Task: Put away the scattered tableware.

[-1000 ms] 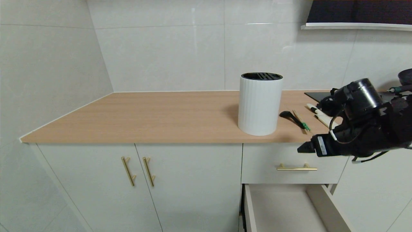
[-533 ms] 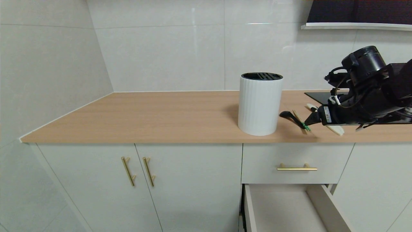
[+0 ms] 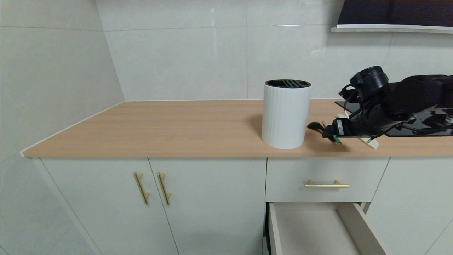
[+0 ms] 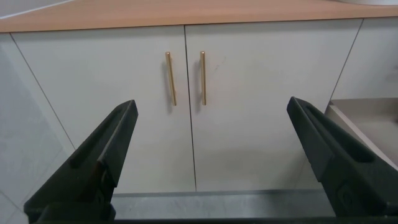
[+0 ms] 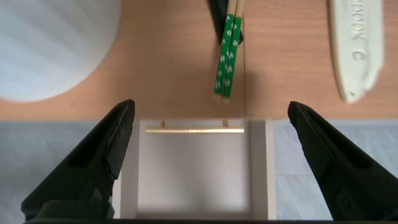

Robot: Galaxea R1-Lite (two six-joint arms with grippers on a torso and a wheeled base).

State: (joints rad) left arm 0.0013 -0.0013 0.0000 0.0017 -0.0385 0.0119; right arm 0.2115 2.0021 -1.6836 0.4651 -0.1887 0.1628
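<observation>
A pair of chopsticks with green ends (image 3: 334, 138) (image 5: 227, 57) lies on the wooden counter (image 3: 184, 127), right of a white ribbed utensil holder (image 3: 286, 114) (image 5: 50, 43). A black spoon (image 3: 314, 125) (image 5: 217, 9) lies beside them, and a white knife-like utensil (image 3: 370, 142) (image 5: 355, 48) further right. My right gripper (image 3: 328, 132) (image 5: 211, 162) hovers open just above the chopsticks' green ends, with nothing between its fingers (image 5: 106, 158). My left gripper (image 4: 211, 162) hangs open low in front of the cabinet doors (image 4: 186, 106).
A drawer (image 3: 311, 226) (image 5: 196, 174) stands pulled open below the counter, under a shut drawer with a gold handle (image 3: 326, 184). A black cooktop (image 3: 417, 131) lies at the counter's right. Tiled walls close the back and left.
My right arm rose from in front of the drawers to counter height, then moved left and lower over the chopsticks and spoon. The utensils have not moved.
</observation>
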